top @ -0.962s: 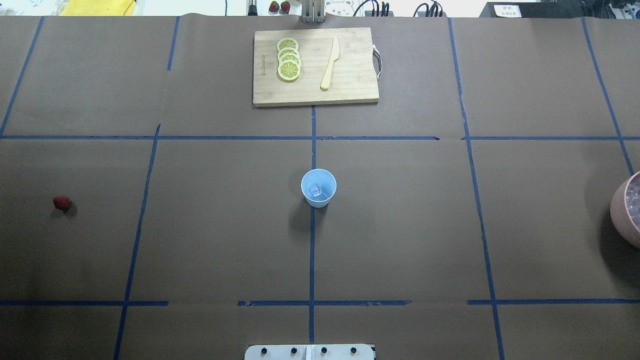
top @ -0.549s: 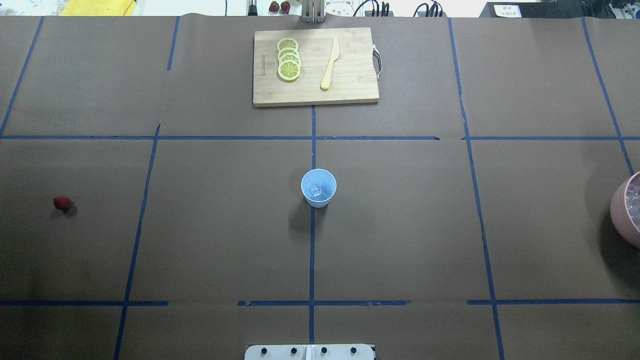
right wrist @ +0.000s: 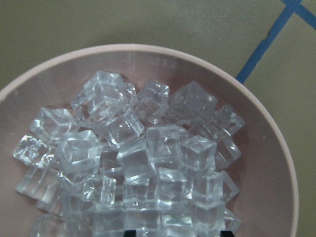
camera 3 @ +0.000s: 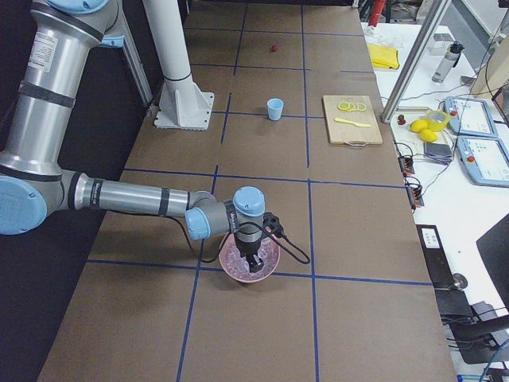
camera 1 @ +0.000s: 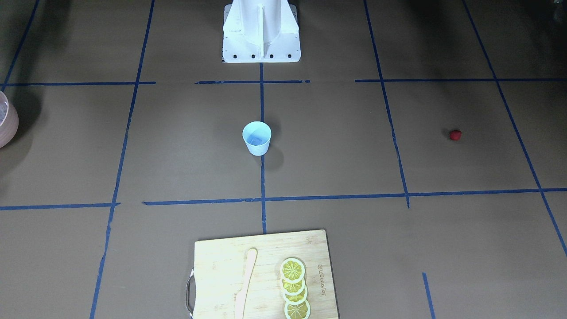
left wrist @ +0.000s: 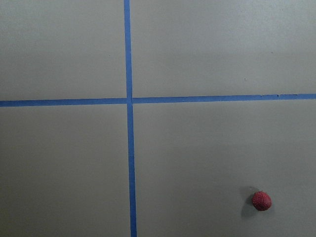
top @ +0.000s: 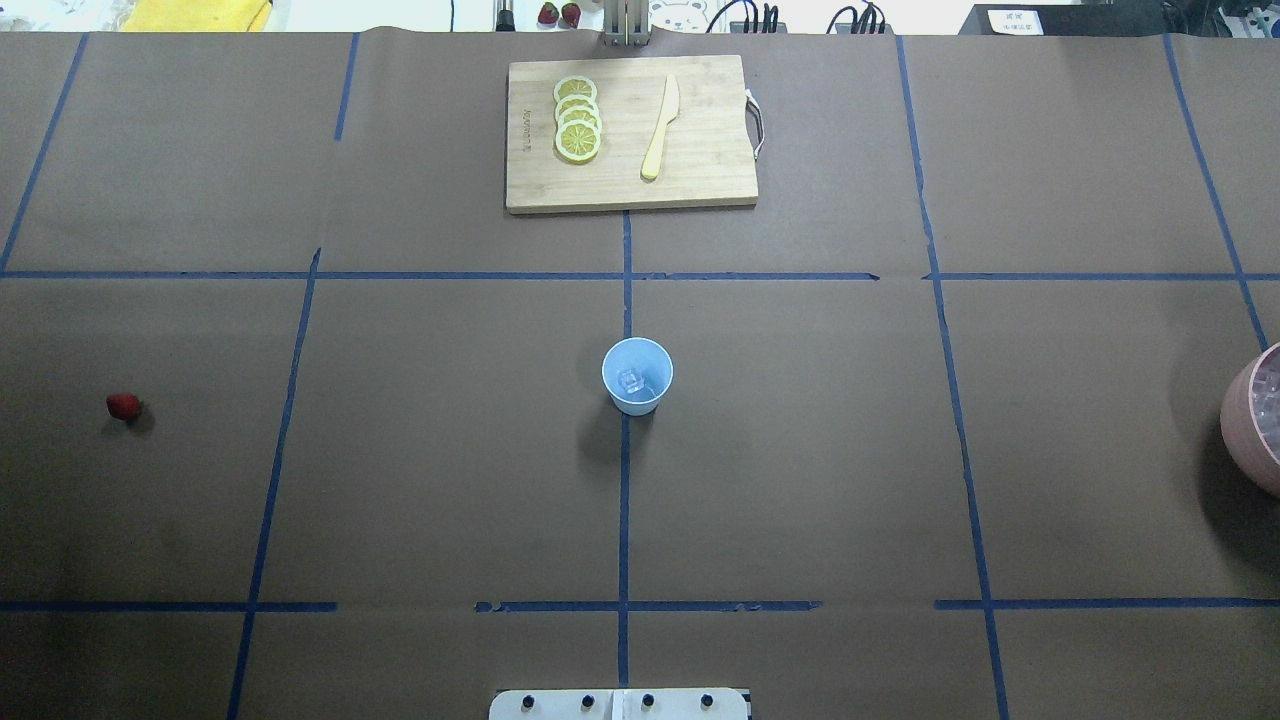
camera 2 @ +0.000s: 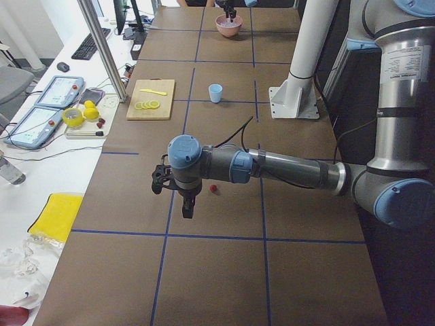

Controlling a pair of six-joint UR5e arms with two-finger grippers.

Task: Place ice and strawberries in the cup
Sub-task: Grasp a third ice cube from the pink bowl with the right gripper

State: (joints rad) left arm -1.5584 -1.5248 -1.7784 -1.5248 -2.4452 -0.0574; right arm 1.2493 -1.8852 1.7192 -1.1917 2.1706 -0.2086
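Far left of the overhead view: strawberry (top: 123, 405) on bare desk (top: 400, 480), lower right in the left wrist view, so off-centre from the nearer left hand (camera 2: 187, 212); cannot tell its spread. Centre: cup (top: 637, 375) holding one ice (top: 631, 380) cube. Right edge: bowl (top: 1235, 415) of ice beneath the right hand (camera 3: 254, 267), spread likewise untellable. Nothing shifted since half a second back.

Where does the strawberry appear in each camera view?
Exterior front-facing: the strawberry lies far right, mid-height.
Overhead: strawberry far left, mid-height.
Exterior left: strawberry near the centre.
Exterior right: strawberry top centre, at the far end.
Left wrist: strawberry lower right.
Right wrist: not in it.
Shared landmark: the cup on the central tape line.
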